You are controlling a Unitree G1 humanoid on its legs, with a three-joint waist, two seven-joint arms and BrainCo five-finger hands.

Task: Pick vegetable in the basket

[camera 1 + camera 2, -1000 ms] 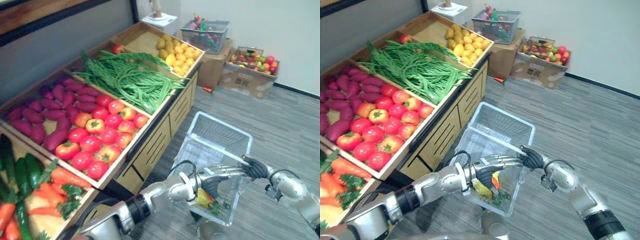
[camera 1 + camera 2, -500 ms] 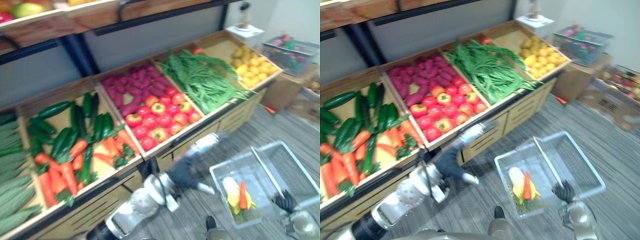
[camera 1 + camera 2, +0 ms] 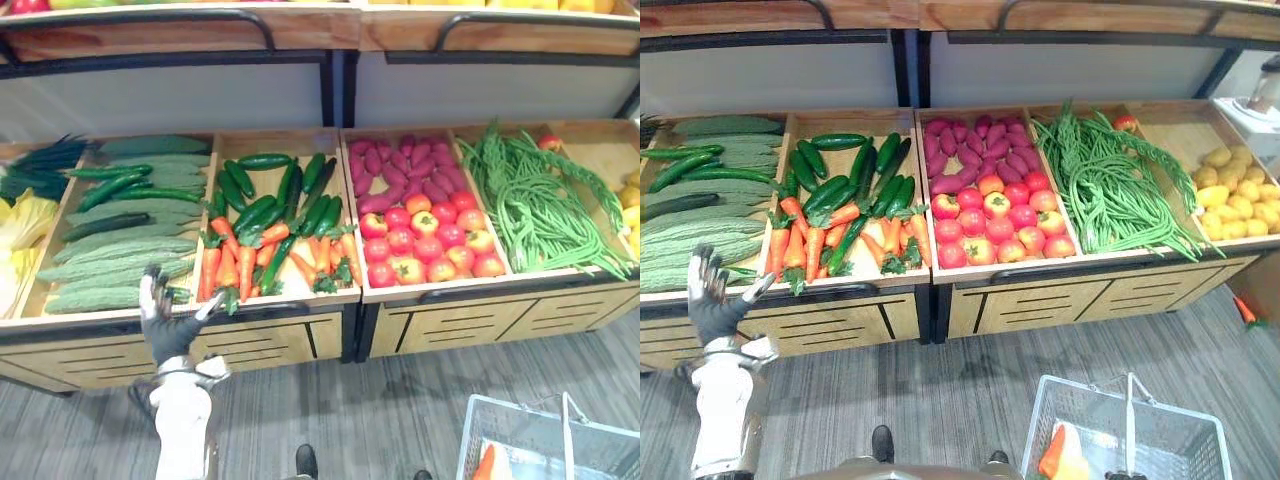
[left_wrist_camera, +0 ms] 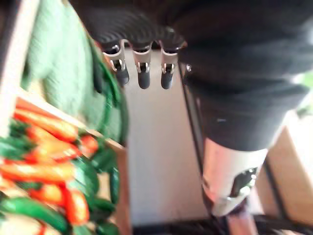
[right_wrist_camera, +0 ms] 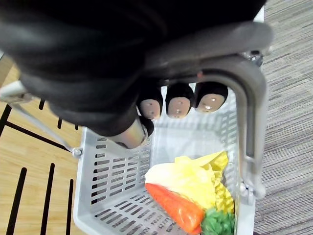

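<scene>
My right hand has its fingers curled round the grey handle of a pale plastic basket, low on the right above the floor. A carrot and a yellow-leaved white cabbage lie in the basket. My left hand is raised in front of the display's front edge, fingers straight and empty, just short of the ridged green gourds. Carrots and cucumbers fill the bin to its right.
The wooden display runs across the view with slatted panels below. Further right lie purple sweet potatoes, tomatoes, green beans and yellow potatoes. A shelf overhangs the bins. Grey plank floor lies in front.
The camera has swung left to face the display squarely. My left hand has come out of the basket and risen before the gourd bin. The right hand keeps hold of the basket.
</scene>
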